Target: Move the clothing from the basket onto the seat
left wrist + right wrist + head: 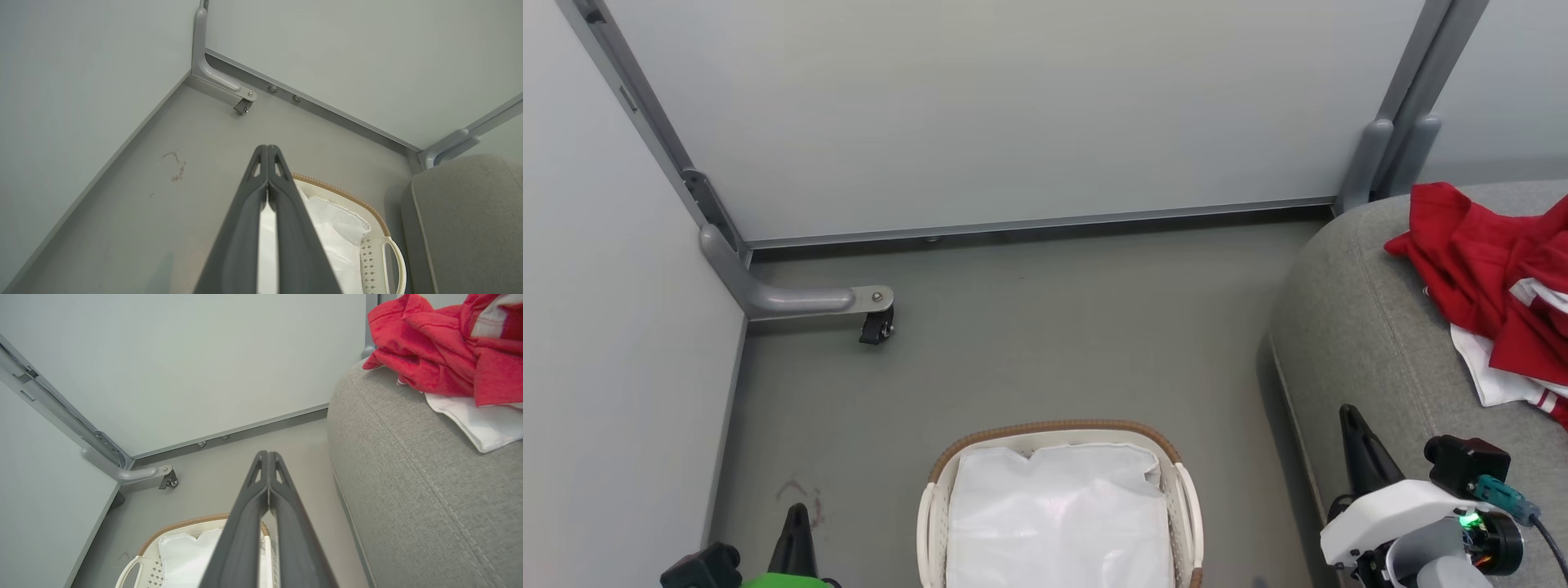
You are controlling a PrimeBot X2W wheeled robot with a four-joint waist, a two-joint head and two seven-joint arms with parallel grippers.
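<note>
The red clothing [1494, 269] with white trim lies crumpled on the grey seat [1356, 327] at the right; the right wrist view has the clothing [441, 355] at its top right on the seat [408, 477]. On the floor at bottom centre stands the white basket [1188, 506] with its brown rim, and inside it I see just the white liner [1054, 514]. My left gripper [797, 510] is shut and empty at the lower left, left of the basket [388, 249]. My right gripper [1349, 412] is shut and empty over the seat's front edge, right of the basket [135, 563].
Pale partition walls close off the back and the left. A grey metal foot with a black caster [876, 328] juts onto the floor at the back left corner. Another grey post [1372, 163] stands behind the seat. Open grey floor [1054, 327] lies beyond the basket.
</note>
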